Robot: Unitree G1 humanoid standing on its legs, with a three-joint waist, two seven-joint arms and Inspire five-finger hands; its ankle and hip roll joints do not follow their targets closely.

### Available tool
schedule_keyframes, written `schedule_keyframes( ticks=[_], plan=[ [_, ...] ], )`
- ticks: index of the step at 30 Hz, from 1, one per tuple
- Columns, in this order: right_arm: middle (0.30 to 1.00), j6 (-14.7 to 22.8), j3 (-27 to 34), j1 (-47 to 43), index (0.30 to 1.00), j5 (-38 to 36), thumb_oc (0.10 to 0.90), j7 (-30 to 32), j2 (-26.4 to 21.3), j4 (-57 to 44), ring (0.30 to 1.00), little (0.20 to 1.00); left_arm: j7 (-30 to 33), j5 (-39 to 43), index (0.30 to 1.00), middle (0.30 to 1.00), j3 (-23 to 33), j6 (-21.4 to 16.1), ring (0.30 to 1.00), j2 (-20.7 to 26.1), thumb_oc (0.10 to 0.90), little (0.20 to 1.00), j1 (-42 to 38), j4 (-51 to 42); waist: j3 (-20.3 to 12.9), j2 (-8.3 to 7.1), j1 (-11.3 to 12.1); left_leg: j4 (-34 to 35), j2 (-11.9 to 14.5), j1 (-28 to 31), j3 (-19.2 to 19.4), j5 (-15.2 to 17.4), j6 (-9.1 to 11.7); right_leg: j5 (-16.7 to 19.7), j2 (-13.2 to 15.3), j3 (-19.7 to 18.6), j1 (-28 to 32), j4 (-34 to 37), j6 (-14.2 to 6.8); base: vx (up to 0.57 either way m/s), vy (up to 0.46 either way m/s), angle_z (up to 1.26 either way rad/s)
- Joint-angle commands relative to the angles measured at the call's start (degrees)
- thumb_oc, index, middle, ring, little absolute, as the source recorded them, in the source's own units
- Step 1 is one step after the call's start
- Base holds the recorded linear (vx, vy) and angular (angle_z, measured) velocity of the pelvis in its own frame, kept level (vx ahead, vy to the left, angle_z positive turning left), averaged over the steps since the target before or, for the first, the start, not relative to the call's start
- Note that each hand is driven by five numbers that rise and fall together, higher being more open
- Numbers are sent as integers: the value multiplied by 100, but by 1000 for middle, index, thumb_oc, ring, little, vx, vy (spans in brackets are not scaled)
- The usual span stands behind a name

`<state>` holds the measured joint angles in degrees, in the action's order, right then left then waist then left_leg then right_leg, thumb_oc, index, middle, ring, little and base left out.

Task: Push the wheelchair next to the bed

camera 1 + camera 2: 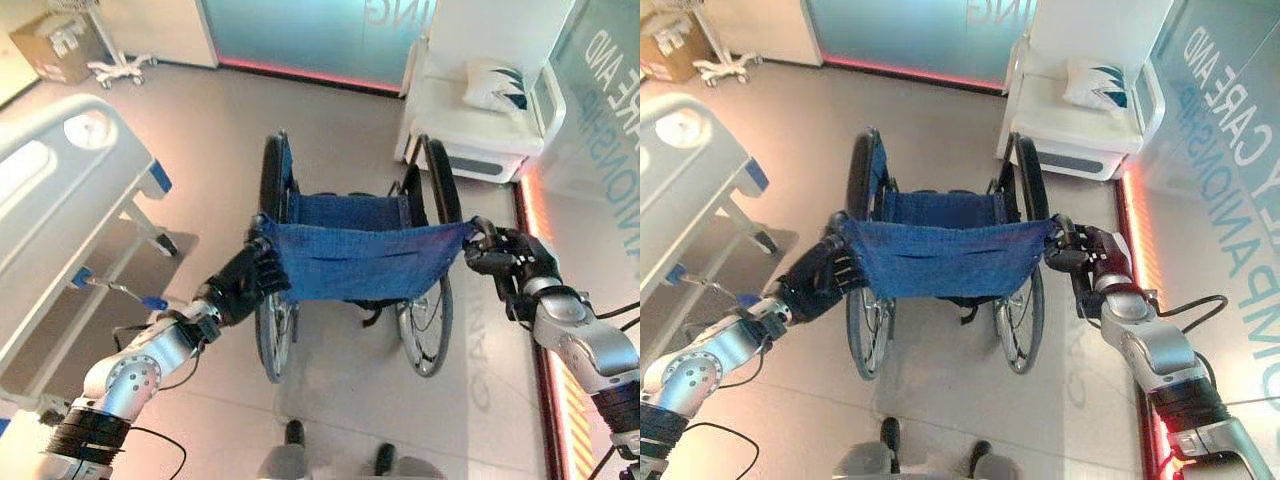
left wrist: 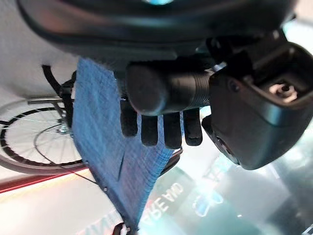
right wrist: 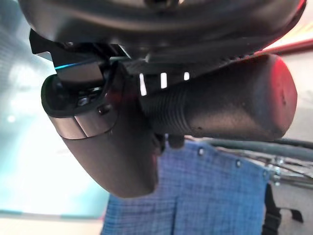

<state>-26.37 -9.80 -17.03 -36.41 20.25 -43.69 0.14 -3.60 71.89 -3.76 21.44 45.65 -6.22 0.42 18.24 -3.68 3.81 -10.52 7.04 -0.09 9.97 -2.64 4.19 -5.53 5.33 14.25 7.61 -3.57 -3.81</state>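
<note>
Both robot hands clamp the wheelchair [image 1: 350, 250] push handles, left robot hand [image 1: 245, 283], right robot hand [image 1: 495, 250]; chair facing away, bed [image 1: 60, 215] at left

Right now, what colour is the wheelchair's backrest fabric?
Blue, a plain woven cloth; the backrest fabric shows best in the left eye view.

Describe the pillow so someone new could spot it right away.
Look past the wheelchair that both hands grip, to the white armchair by the glass wall. The pillow leans in its back corner: white with dark teal leaf-like marks, the one soft patterned thing there.
</note>
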Motion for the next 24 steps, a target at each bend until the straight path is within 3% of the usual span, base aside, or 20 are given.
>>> schedule_keyframes(
  ticks=[1,3,5,9,10,13,16,18,22,24],
  plan=[
    [300,493,24,76,300,41,400,-1053,-748,-567,300,300,-552,598,300,300,1093,-1203,300,-345,400,300,-610,-564,-546,280,-148,-1287,20,-574,-316,-424,283,18,-438,-152,-19,-305,209,134,5,-18],
    [300,475,-15,-10,300,92,400,-1143,-754,-584,300,300,-545,622,300,300,1197,-1228,300,-316,400,300,-558,-522,-499,332,-46,-850,-182,-689,-379,-537,277,-24,-511,-236,78,-286,166,208,53,-24],
    [300,473,-189,-189,300,135,400,-1145,-742,-561,300,300,-680,581,300,300,1194,-1329,300,-287,400,300,-569,-299,-459,452,77,83,-259,-849,-415,-953,374,-61,-637,-233,251,-208,149,348,103,2],
    [300,524,-254,-251,300,197,400,-1325,-827,-637,300,300,-652,381,300,300,1191,-1425,300,-240,400,300,-458,-288,-448,496,197,667,-301,-889,-604,-1245,427,-155,-676,-306,544,-83,147,322,114,-14],
    [300,533,-249,-267,300,151,400,-1396,-901,-685,300,300,-591,364,300,300,1256,-1420,300,-229,400,300,-418,-351,-489,462,213,669,-323,-834,-560,-1020,360,-216,-631,-316,586,-91,130,234,112,-55],
    [300,547,-230,-293,300,143,400,-1544,-932,-716,300,300,-484,386,300,300,1384,-1442,300,-169,400,300,-410,-360,-594,427,272,558,-414,-835,-528,-746,257,-431,-576,-301,722,-200,97,336,173,-72],
    [300,641,-146,-255,300,172,400,-1670,-883,-605,300,300,-502,339,300,300,1511,-1349,300,-103,400,300,-467,-243,-724,317,389,112,-585,-976,-432,-220,53,-742,-467,-221,860,-535,40,352,174,-44],
    [300,630,-101,-275,300,121,400,-1679,-872,-565,300,300,-571,254,300,300,1559,-1196,300,-52,400,300,-470,-244,-790,264,443,23,-719,-958,-377,-69,-68,-821,-427,-150,822,-935,-60,344,211,-12],
    [300,548,-76,-303,300,13,400,-1514,-924,-697,300,300,-734,83,300,300,1636,-1105,300,192,400,300,-446,-278,-886,215,488,199,-1044,-756,-345,60,-352,-286,-330,-89,304,-2411,-415,268,224,-9],
    [300,585,-91,-306,300,33,400,-1415,-820,-708,300,300,-847,124,300,300,1689,-1149,300,315,400,300,-412,-323,-906,204,513,197,-1248,-651,-446,188,-510,228,-288,-235,-113,-3198,-665,233,189,14]
  ],
)
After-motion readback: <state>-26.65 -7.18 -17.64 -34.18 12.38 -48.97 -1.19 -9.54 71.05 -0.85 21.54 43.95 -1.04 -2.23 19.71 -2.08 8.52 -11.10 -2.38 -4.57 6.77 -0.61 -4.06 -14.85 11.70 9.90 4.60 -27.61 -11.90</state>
